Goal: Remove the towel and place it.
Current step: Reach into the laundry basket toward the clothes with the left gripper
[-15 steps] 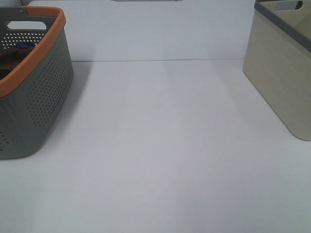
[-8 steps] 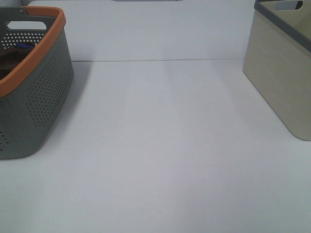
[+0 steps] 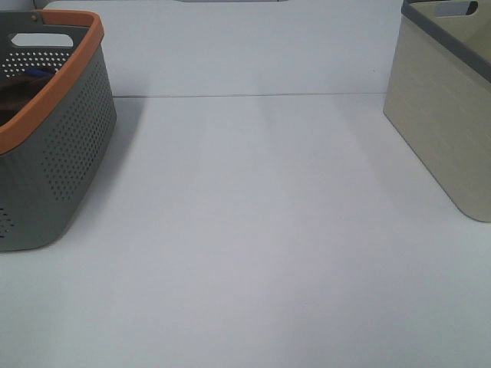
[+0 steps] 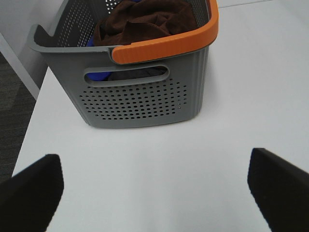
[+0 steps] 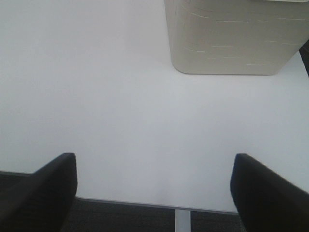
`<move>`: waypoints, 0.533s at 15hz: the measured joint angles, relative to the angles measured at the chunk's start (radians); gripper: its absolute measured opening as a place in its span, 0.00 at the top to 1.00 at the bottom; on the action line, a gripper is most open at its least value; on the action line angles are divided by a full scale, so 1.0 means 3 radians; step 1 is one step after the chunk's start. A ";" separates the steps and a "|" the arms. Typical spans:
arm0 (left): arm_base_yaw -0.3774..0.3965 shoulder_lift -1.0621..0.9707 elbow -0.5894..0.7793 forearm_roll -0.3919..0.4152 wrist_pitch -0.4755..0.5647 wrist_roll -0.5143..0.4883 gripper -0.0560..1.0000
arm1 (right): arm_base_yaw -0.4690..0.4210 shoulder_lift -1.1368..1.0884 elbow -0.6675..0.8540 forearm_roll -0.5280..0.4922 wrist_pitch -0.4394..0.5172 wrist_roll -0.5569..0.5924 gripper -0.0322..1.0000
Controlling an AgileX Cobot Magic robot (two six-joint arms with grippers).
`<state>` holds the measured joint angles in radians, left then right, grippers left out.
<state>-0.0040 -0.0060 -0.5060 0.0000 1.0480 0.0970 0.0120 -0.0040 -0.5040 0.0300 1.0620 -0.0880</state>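
The dark reddish-brown towel (image 4: 145,21) lies crumpled inside a grey perforated basket with an orange rim (image 4: 140,92). In the exterior high view only a dark sliver of the towel (image 3: 14,96) shows inside that basket (image 3: 65,146) at the left. A blue cloth (image 4: 99,76) shows through the basket's handle slot. My left gripper (image 4: 154,193) is open and empty over the table, short of the basket. My right gripper (image 5: 153,193) is open and empty near the table's front edge, short of a beige bin (image 5: 231,38). Neither gripper shows in the exterior high view.
The beige bin with a grey rim (image 3: 449,115) stands at the right of the white table (image 3: 261,230). The table's front edge and the dark floor (image 5: 120,217) show below my right gripper. The floor (image 4: 14,116) also shows beside the grey basket.
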 joint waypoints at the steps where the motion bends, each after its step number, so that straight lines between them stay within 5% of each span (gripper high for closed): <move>1: 0.0000 0.0000 0.0000 0.0000 0.0000 0.0000 0.01 | 0.0000 0.0000 0.0000 0.0000 0.0000 0.0000 0.23; 8: 0.0000 0.0000 0.0000 0.0000 0.0000 0.0000 0.01 | 0.0000 0.0000 0.0000 0.0000 0.0000 0.0000 0.23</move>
<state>-0.0040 -0.0060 -0.5060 0.0000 1.0480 0.0970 0.0120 -0.0040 -0.5040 0.0300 1.0620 -0.0880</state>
